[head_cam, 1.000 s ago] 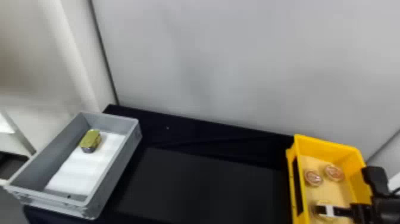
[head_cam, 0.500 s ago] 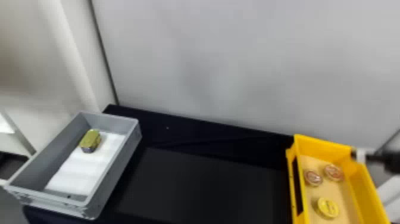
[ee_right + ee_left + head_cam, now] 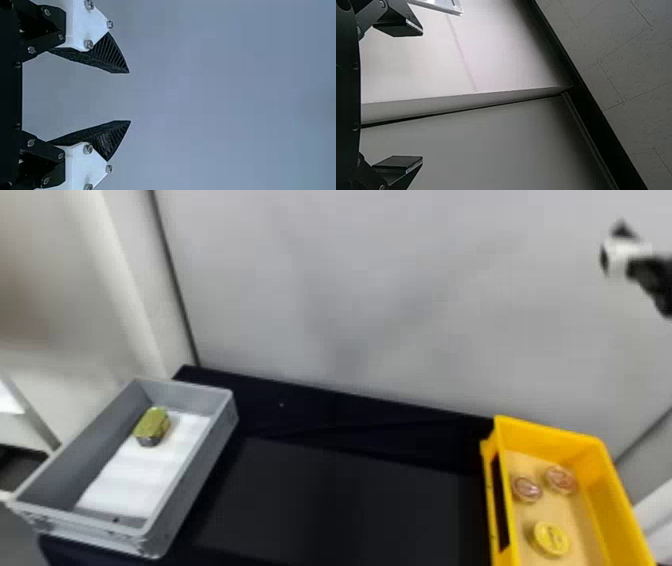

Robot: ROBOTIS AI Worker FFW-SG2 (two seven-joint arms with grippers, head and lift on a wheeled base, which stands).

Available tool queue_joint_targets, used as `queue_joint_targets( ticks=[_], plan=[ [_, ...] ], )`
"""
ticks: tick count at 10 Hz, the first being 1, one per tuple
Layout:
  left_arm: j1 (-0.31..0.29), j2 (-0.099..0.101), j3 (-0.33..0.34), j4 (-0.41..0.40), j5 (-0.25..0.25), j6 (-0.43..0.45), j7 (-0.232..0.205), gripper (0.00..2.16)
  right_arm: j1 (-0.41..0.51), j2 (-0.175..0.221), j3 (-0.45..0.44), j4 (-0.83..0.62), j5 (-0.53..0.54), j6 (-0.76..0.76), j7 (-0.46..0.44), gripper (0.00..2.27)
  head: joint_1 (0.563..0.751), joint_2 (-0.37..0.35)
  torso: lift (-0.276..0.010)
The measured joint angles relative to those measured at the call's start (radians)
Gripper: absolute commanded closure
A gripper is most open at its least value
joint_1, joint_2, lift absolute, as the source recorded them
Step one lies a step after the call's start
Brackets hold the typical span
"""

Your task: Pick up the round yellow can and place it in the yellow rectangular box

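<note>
The right gripper [image 3: 130, 97] is found released, its jaws parted with nothing between them. In the head view it stands raised against the wall [image 3: 380, 290], well apart from the yellow box [image 3: 625, 510]. From those jaws the yellow can [image 3: 551, 539] lies well below and towards the robot, inside the box. The can rests flat, lid up; being round, it offers no long axis to align with. The box's long side runs away from the robot. Two red cans [image 3: 526, 489] [image 3: 561, 479] lie beyond the yellow one, apart from it. The right arm is clearly the nearer. The left gripper [image 3: 422, 95] also has empty, spread jaws and faces wall panels.

Assessment: the placement appears complete. The coming move should need no grasp, only withdrawal clear of the box wall; a low path could catch the rim.
</note>
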Motion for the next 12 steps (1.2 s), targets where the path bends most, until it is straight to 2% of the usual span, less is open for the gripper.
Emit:
queue_joint_targets(
  ticks=[2, 3, 4, 5, 7, 9, 12],
  plan=[
    [0.006, -0.001, 0.012, -0.008, 0.0, 0.0, 0.0, 0.14, -0.067, -0.003, 0.067, -0.001, -0.071, -0.164, -0.089, 0.38, 0.694, -0.078, 0.0],
    [0.008, -0.002, 0.015, -0.01, 0.0, 0.0, 0.0, 0.14, -0.085, -0.019, 0.082, 0.0, -0.089, -0.232, -0.107, 0.17, 0.694, -0.078, 0.0],
    [0.009, -0.004, 0.017, -0.011, 0.0, 0.0, -0.001, 0.14, -0.091, -0.045, 0.097, 0.001, -0.098, -0.33, -0.154, 0.07, 0.694, -0.078, 0.0],
    [0.011, -0.006, 0.019, -0.012, 0.0, -0.001, -0.001, 0.14, -0.084, -0.066, 0.108, 0.001, -0.099, -0.425, -0.206, 0.13, 0.694, -0.078, 0.0],
    [0.013, -0.011, 0.021, -0.012, 0.0, -0.001, 0.0, 0.14, -0.05, -0.084, 0.116, 0.001, -0.099, -0.571, -0.288, 0.01, 0.694, -0.078, 0.0],
    [0.013, -0.014, 0.022, -0.012, 0.0, -0.002, 0.0, 0.13, -0.015, -0.08, 0.12, 0.001, -0.099, -0.633, -0.34, 0.0, 0.694, -0.078, 0.0],
    [0.01, -0.012, 0.017, -0.011, 0.0, 0.0, 0.0, 0.14, 0.001, -0.079, 0.121, 0.001, -0.101, -0.683, -0.363, 0.0, 0.694, -0.078, 0.0]
  ],
)
